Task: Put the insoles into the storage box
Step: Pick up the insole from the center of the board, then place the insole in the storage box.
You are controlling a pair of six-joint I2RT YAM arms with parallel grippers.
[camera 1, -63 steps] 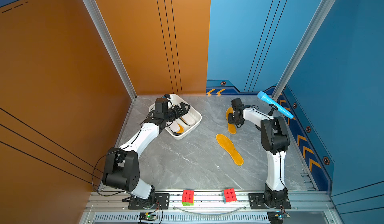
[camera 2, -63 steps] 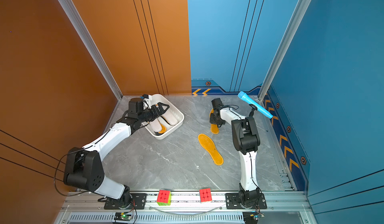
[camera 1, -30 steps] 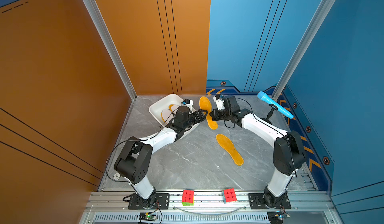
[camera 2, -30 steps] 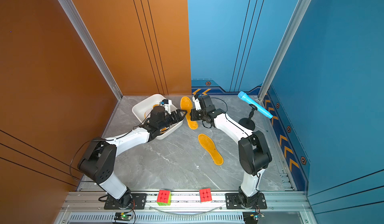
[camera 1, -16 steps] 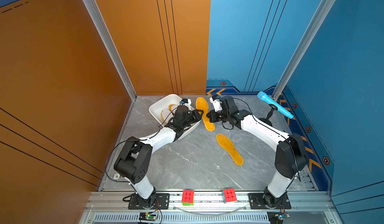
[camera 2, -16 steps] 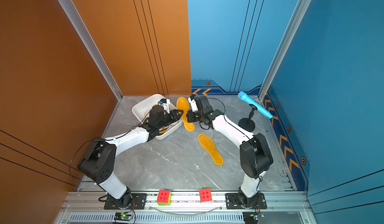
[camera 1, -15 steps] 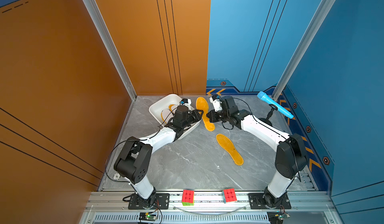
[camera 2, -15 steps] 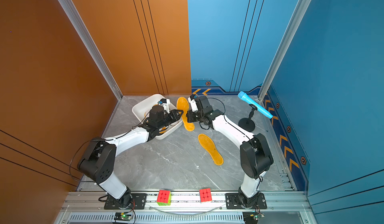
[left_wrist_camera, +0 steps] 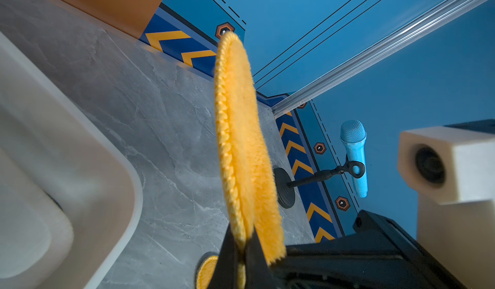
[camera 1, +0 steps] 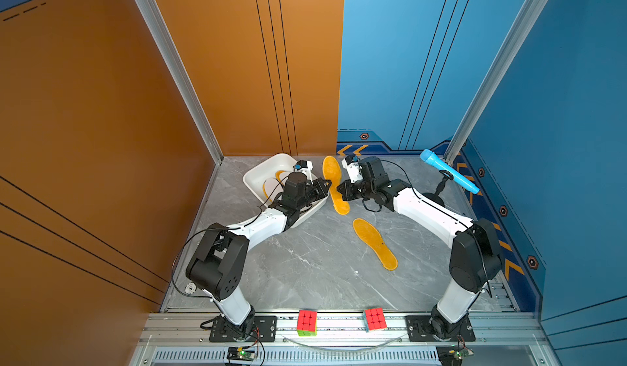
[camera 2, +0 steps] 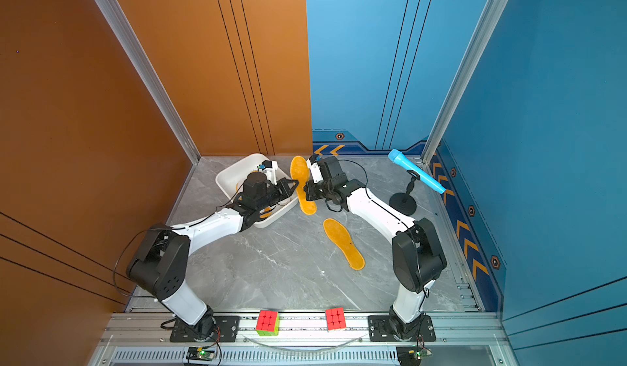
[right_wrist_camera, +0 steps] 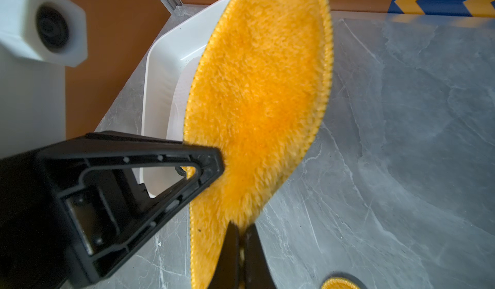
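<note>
Right wrist view: left tool and right tool clench one orange insole beside storage box, seemingly part-filled.

Blue microphone on stand, two puzzle cubes

Left claw and right claw face each other tip-to-tip, both clamped tight.
</note>
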